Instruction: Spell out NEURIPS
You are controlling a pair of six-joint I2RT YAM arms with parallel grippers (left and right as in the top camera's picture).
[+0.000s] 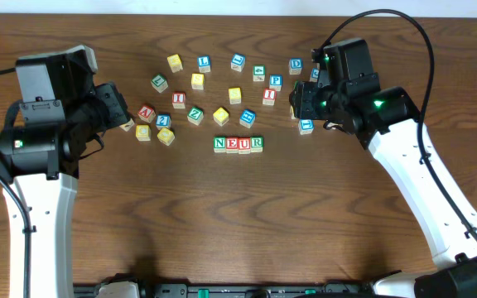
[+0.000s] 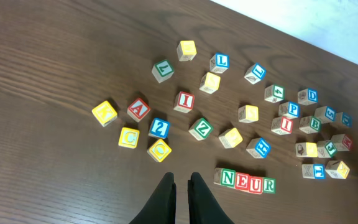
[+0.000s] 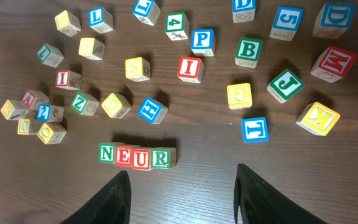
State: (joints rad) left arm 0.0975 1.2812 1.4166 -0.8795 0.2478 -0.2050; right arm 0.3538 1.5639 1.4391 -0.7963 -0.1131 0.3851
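Four blocks reading NEUR (image 1: pixel 238 144) stand in a row at the table's middle; the row also shows in the left wrist view (image 2: pixel 247 181) and the right wrist view (image 3: pixel 135 156). A red I block (image 1: pixel 268 96) (image 3: pixel 189 68) and a blue P block (image 1: pixel 276 82) (image 3: pixel 202 40) lie loose behind the row. A second red I block (image 1: pixel 179 99) (image 2: pixel 184 101) lies further left. My left gripper (image 2: pixel 181 180) is shut and empty, above the left edge of the loose blocks. My right gripper (image 3: pixel 182 180) is open and empty, above the table just right of the row.
Several loose letter blocks are scattered across the back of the table, among them a red A (image 2: pixel 138 109), a green Z (image 2: pixel 200 129), a green B (image 3: pixel 248 51), a blue T (image 3: pixel 254 129) and a yellow K (image 3: pixel 318 118).
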